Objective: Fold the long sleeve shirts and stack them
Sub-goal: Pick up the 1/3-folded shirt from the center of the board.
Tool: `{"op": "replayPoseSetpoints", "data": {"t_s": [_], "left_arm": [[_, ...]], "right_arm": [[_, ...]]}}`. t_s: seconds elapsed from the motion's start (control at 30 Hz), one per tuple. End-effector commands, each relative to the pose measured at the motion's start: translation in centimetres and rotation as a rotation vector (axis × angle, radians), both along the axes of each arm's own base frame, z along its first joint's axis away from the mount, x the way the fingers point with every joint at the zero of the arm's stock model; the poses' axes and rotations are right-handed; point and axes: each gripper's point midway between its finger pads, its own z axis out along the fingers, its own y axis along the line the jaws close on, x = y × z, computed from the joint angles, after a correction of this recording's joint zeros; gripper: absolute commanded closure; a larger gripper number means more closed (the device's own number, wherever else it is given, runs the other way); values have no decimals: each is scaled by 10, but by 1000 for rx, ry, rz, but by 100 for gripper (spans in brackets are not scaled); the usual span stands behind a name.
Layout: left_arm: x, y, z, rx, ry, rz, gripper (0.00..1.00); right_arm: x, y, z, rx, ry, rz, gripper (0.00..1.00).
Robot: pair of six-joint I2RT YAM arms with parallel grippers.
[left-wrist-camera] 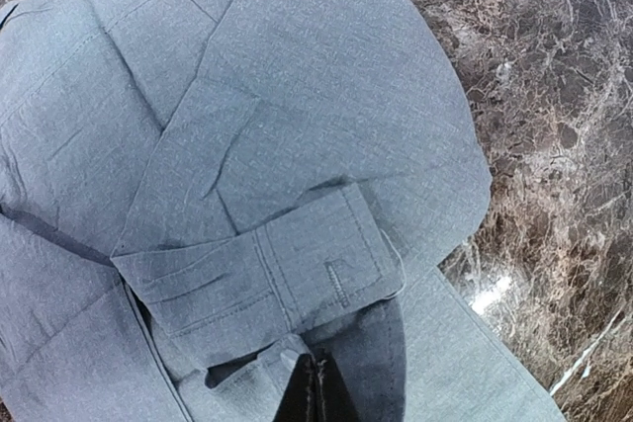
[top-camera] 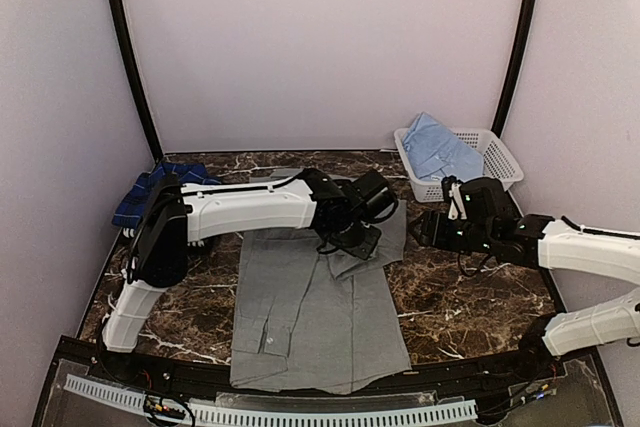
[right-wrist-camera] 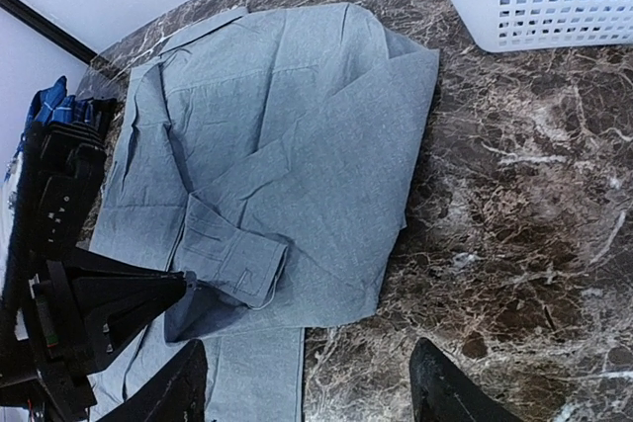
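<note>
No legible txt, labels, brands or nos. in any of the 3 views.

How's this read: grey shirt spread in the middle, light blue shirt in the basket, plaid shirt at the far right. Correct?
One slip: the plaid shirt lies at the far left, not the far right; the top view shows it. The grey shirt is spread in the middle and the light blue shirt is in the basket.

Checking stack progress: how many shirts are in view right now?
3: grey shirt partly folded mid-table; navy plaid shirt bunched at the far left; light blue shirt in the white basket. More could lie hidden under it.
</note>
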Motion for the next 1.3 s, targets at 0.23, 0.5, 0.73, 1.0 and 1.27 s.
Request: {"op": "replayPoseSetpoints", "data": {"t_s": [0.23, 0.5, 0.73, 1.0, 1.27], "left_arm": [[9, 33, 35, -147, 71, 100, 100], [12, 71, 39, -281, 129, 170, 100], [-2, 51, 41, -437, 191, 63, 100], [-5, 38, 43, -499, 214, 33, 100], [-17, 33, 20, -364, 208, 1, 71]], "right_arm": [[-3, 43, -21, 33, 71, 193, 33], [-5, 86, -41, -11, 121, 306, 40], [10, 115, -65, 10, 159, 315, 47], [15, 111, -79, 32, 173, 249, 48], [18, 75, -64, -9, 126, 110, 47]]}}
